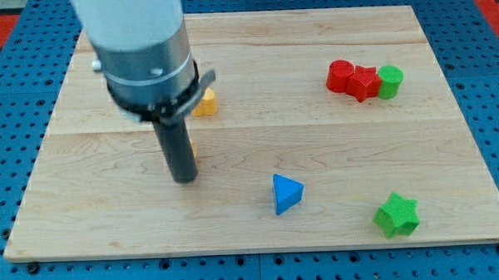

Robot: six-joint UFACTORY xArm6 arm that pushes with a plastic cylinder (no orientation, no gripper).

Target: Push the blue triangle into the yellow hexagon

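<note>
Nearest the view's bottom, a green star is sitting at lower right, and the blue triangle is lying just left of it, centre-bottom, well apart from everything. My tip is resting on the wooden board to the triangle's left, not touching it; it's a bare rod, nothing to open or close, holding nothing. Behind the rod, the yellow hexagon is peeking out, partly hidden by the arm, toward upper left. Far right-top: two red blocks and a green cylinder are in a row. Triangle is looking small, light, rigid, likely sliding easily and spinning off-centre; best contacting its right-lower face, pushing up-left.
</note>
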